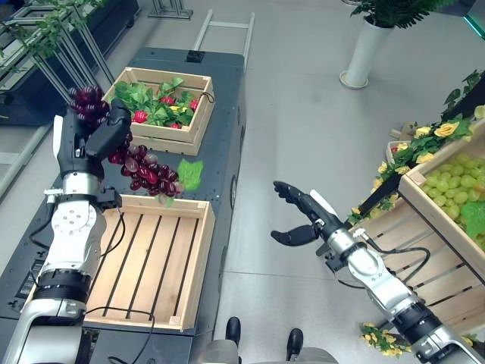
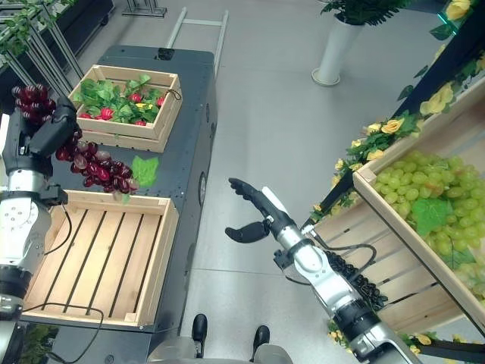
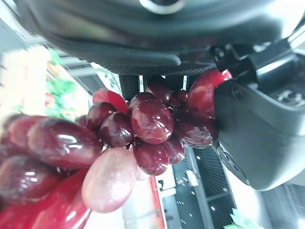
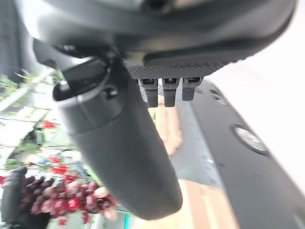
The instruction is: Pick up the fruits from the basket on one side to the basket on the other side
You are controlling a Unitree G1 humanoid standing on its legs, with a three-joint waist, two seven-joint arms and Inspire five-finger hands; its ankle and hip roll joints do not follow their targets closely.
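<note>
Left hand (image 1: 95, 136) fingers curled round red grapes (image 1: 144, 171) — right hand (image 1: 303, 216) open.

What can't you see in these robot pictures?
- Grape stem: the left robot hand is curled round the red grapes and hides it, in both eye views.
- Far crate's bottom: green leaves cover it.
- Green grapes: cut off by the edge in both eye views.
- Right robot hand's fingers: in its wrist view, only their tips show behind the thumb.
</note>
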